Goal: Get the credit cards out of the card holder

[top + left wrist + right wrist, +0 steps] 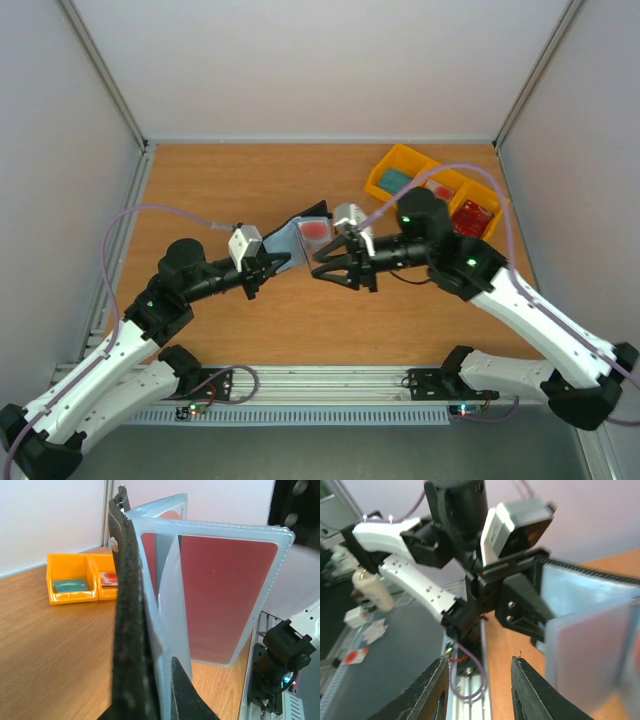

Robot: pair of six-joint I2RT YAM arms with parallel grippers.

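Left gripper [272, 263] is clamping shut on the dark stitched edge of the card holder [287, 240], reaching in from 7 o'clock and holding it near the middle of the table [200, 200]. The card holder is standing open on edge like a book, its grey-blue cover fanning toward 1 o'clock in the top view. In the left wrist view, clear plastic sleeves [170, 610] are spreading out from the dark spine. A red credit card [225, 595] is sitting inside the widest sleeve and filling nearly all of it, and a second red patch is showing through a sleeve behind it. Whether the holder's lower edge is touching the wood, I cannot tell.

Right gripper [322, 263] is hovering just beside the holder at its 4 o'clock, its fingers [432, 692] standing apart with nothing between them. In the right wrist view the holder's pale flaps are lying blurred at 3 o'clock of that gap, outside it.

At 2 o'clock on the table, well apart from both grippers, a yellow tray [382, 168] is sitting with three compartments. Something teal and flat [397, 180] is lying in the one nearest 9 o'clock, and red-and-white things are lying in the other two.
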